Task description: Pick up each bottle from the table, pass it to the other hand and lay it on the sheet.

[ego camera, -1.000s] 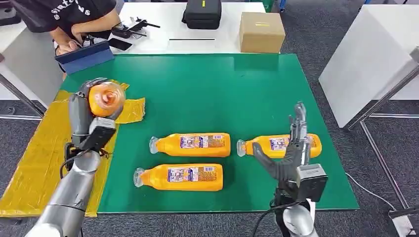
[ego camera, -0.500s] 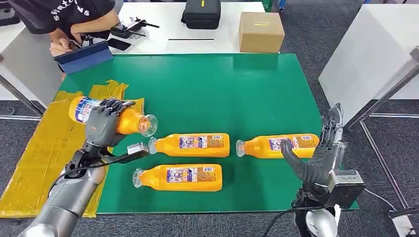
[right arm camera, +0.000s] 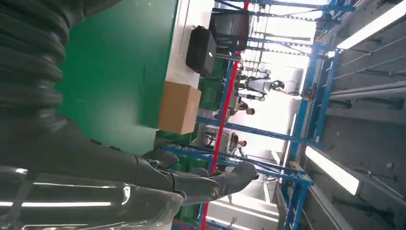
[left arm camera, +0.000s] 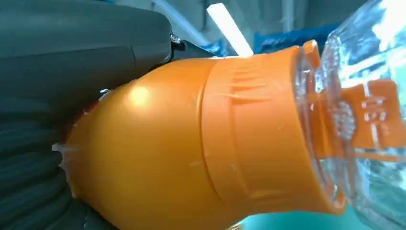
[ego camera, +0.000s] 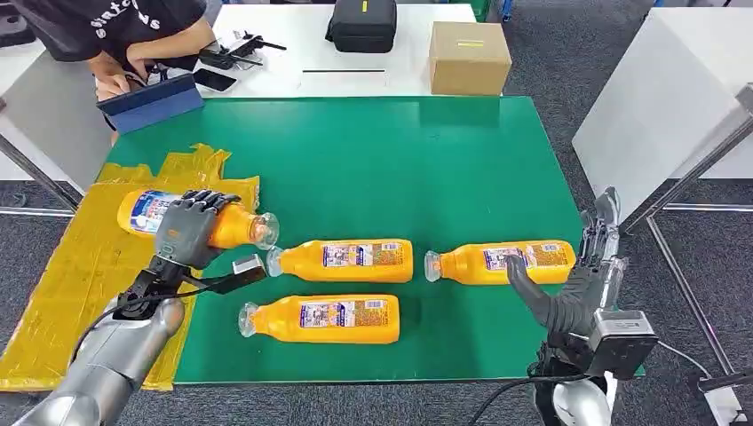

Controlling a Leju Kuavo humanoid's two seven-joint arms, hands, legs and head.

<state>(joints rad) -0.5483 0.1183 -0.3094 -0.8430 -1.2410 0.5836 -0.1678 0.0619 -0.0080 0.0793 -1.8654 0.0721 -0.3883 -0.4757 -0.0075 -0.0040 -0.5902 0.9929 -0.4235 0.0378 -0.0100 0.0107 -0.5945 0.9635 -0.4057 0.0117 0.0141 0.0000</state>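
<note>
So right now my left robot hand (ego camera: 188,229) is clamped around a bottle (ego camera: 191,219), holding it sideways over the edge of the yellow sheet (ego camera: 62,293), cap pointing toward the green desk (ego camera: 400,160). I'd call this the laying-down step. Next I need to lower it flat onto the sheet and let go. My right robot hand (ego camera: 573,275) hangs with fingers apart and nothing in it, near the right-most bottle (ego camera: 499,262).

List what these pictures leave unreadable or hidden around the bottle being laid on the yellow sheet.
- Held bottle: the left hand covers its middle in the head view, so contact with the yellow sheet cannot be told.
- Its label: too small to read there.
- Left wrist view: too close; the bottle's base is cut off.
</note>
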